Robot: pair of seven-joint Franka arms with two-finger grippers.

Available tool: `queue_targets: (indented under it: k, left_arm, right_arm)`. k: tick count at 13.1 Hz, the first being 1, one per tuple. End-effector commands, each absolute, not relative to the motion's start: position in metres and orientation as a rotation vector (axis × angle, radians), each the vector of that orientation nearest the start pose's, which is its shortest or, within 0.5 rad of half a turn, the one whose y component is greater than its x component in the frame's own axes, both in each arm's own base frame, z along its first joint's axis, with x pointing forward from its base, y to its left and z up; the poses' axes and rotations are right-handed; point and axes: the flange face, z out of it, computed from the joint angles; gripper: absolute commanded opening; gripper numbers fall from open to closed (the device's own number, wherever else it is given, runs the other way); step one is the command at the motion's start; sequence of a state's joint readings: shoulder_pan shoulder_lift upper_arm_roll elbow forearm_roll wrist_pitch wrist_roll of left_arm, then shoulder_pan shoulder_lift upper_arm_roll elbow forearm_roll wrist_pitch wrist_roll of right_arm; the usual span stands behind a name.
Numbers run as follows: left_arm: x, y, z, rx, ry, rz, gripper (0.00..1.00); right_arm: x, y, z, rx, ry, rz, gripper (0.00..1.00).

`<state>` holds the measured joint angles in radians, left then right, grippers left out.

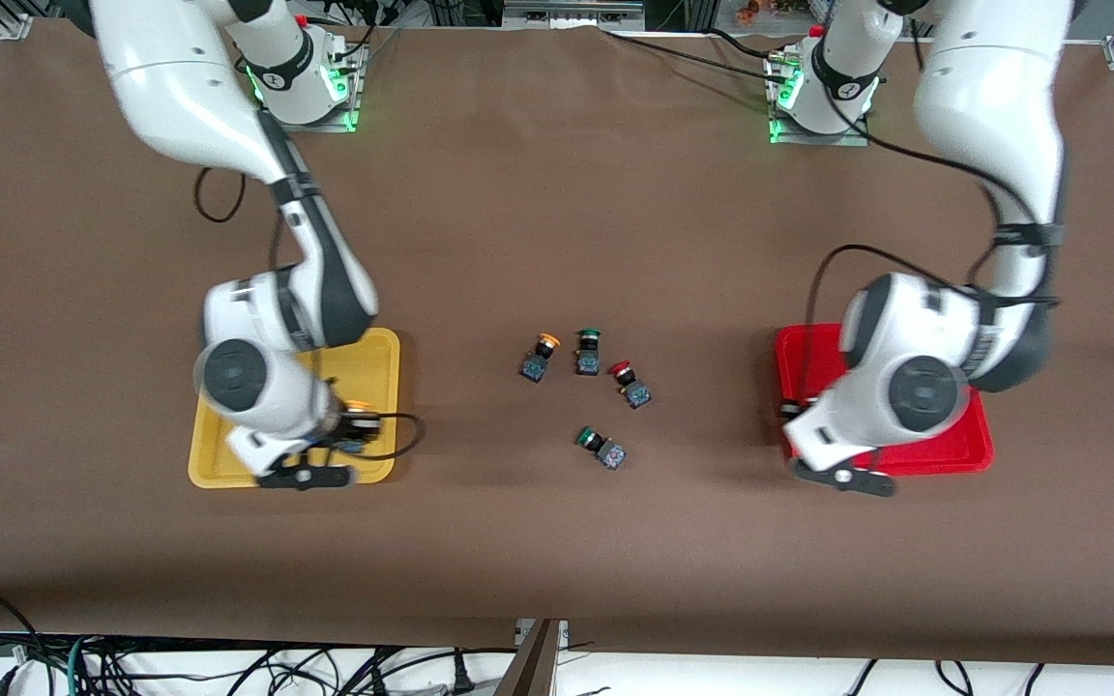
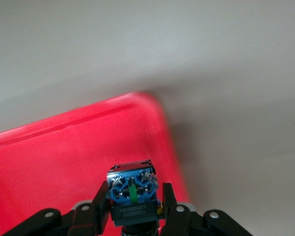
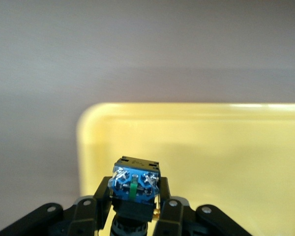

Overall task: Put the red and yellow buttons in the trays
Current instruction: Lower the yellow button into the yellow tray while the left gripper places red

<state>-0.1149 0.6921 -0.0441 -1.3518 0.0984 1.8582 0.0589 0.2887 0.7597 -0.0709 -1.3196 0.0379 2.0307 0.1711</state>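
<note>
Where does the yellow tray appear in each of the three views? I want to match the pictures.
Front view: the yellow tray lies at the right arm's end of the table, partly under the right gripper.
Left wrist view: not in it; only the red tray shows.
Right wrist view: it fills the lower part, below the held button.
Shared landmark: the brown table.

Both Franka arms have glossy white shells with dark grey joint bands and round grey end caps. Black cables loop along each forearm. Green lights glow at both bases. Black gripper fingers (image 3: 169,209) carry silver screws.
</note>
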Motion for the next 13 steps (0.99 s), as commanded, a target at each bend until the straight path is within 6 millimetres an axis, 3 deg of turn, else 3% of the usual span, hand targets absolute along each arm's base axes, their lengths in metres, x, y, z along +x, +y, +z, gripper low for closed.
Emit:
queue_targets:
  k: [1, 3, 4, 5, 6, 7, 8, 9, 10, 11, 12, 13]
  left_arm:
    - [0.68, -0.076, 0.24, -2.947, 0.542, 0.359, 0.1]
    - [0.669, -0.07, 0.22, -2.944, 0.576, 0.356, 0.17]
    - [0.666, -0.07, 0.218, -2.945, 0.587, 0.352, 0.23]
    - [0.666, -0.073, 0.218, -2.946, 0.576, 0.348, 0.62]
    - [0.666, -0.075, 0.22, -2.948, 0.572, 0.345, 1.0]
    - [0.669, -0.075, 0.233, -2.948, 0.57, 0.327, 1.0]
    - [0.672, -0.082, 0.257, -2.969, 0.562, 0.282, 1.0]
    - [0.675, -0.107, 0.281, -3.029, 0.544, 0.226, 1.0]
    - [0.682, -0.132, 0.302, -3.14, 0.386, 0.182, 1.0]
    - [0.684, -0.154, 0.313, -3.209, 0.153, 0.163, 1.0]
    - [0.686, -0.183, 0.314, -3.228, -0.009, 0.155, 1.0]
    - [0.689, -0.214, 0.306, -3.226, -0.139, 0.15, 1.0]
  right_arm:
    - [0.706, 0.119, 0.252, -3.186, -0.056, 0.194, 0.0]
    - [0.704, 0.061, 0.23, -3.181, -0.004, 0.234, 0.0]
    - [0.701, 0.043, 0.22, -3.173, -0.05, 0.239, 0.0]
    - [0.698, 0.028, 0.213, -3.167, -0.072, 0.243, 0.04]
    - [0.697, 0.019, 0.21, -3.166, -0.062, 0.248, 0.3]
    - [0.698, 0.02, 0.212, -3.165, -0.062, 0.243, 0.99]
    - [0.699, 0.031, 0.219, -3.16, -0.068, 0.241, 1.0]
    - [0.699, 0.054, 0.23, -3.147, -0.104, 0.225, 1.0]
    - [0.696, 0.088, 0.247, -3.131, -0.081, 0.206, 1.0]
    - [0.691, 0.125, 0.251, -3.128, 0.026, 0.208, 1.0]
    - [0.684, 0.157, 0.251, -3.128, 0.152, 0.212, 1.0]
    - [0.672, 0.205, 0.251, -3.121, 0.226, 0.211, 1.0]
